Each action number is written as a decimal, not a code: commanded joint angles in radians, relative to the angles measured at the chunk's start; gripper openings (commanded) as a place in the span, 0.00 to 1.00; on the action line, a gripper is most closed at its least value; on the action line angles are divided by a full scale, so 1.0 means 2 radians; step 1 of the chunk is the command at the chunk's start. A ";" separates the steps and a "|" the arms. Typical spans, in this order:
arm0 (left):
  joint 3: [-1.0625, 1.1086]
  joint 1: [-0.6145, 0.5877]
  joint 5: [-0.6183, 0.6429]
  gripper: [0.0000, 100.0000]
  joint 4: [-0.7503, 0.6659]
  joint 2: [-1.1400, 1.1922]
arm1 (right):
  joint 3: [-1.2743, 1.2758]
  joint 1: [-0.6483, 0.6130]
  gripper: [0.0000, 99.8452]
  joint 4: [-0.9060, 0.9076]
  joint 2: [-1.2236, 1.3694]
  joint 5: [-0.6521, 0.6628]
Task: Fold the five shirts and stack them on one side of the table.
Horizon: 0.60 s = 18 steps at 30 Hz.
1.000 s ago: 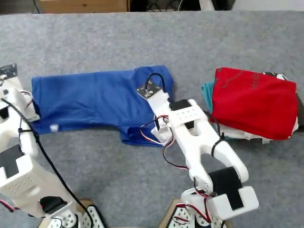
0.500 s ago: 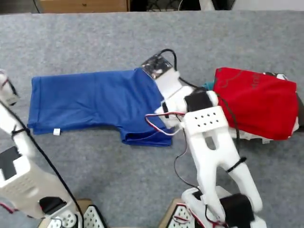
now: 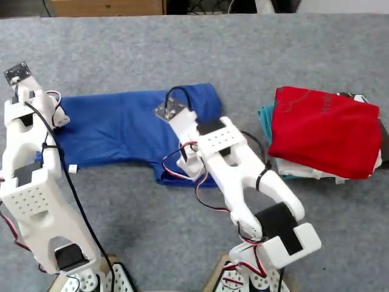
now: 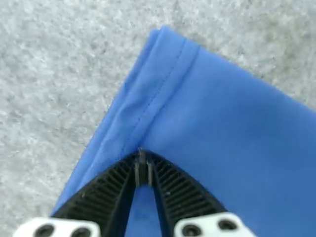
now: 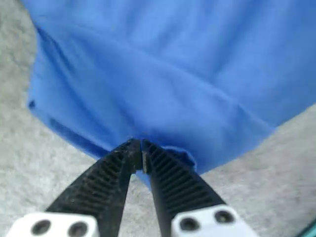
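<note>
1. Grey felt covers the table (image 3: 121, 48) from edge to edge, with a strip of wooden furniture (image 3: 106, 6) beyond its far side.
2. One blue shirt (image 3: 121, 128) lies flat near the middle of the table, stretched out sideways. It is partly folded, with a short flap sticking out along its near edge.
3. The right arm (image 3: 243, 170), white with black joints and loose wires, reaches from the near edge to the right part of the blue shirt.
4. The left arm (image 3: 33, 188), built the same way, reaches up to the shirt's left end.
5. A stack of folded shirts sits well apart on the right side of the table. A red shirt (image 3: 325, 131) is on top, and teal (image 3: 264, 118) and white (image 3: 304, 173) edges show beneath it.
6. The left gripper (image 4: 142, 165) has its black ridged fingers brought together at the tips, right over the stitched hem at a corner of the blue shirt. I cannot tell whether cloth is pinched between them.
7. The right gripper (image 5: 138, 150) also has its tips together, at the shirt's near edge where blue cloth meets grey felt. Again I cannot tell if it grips any cloth.
8. A small white tag (image 3: 72, 168) shows at the shirt's near left edge.
</note>
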 commanded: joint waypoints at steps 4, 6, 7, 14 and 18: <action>-0.033 -0.012 0.005 0.04 0.006 0.015 | 0.027 -0.009 0.01 -0.012 -0.002 -0.004; -0.033 -0.012 0.005 0.04 0.006 0.015 | 0.030 -0.019 0.01 -0.011 -0.002 -0.004; -0.033 -0.011 0.005 0.04 0.006 0.015 | 0.033 -0.021 0.01 -0.010 -0.002 -0.004; -0.033 -0.007 0.005 0.04 0.005 0.018 | 0.032 -0.027 0.01 0.040 -0.088 -0.004; -0.033 -0.003 0.005 0.03 0.005 0.019 | 0.019 0.003 0.01 0.026 -0.161 0.037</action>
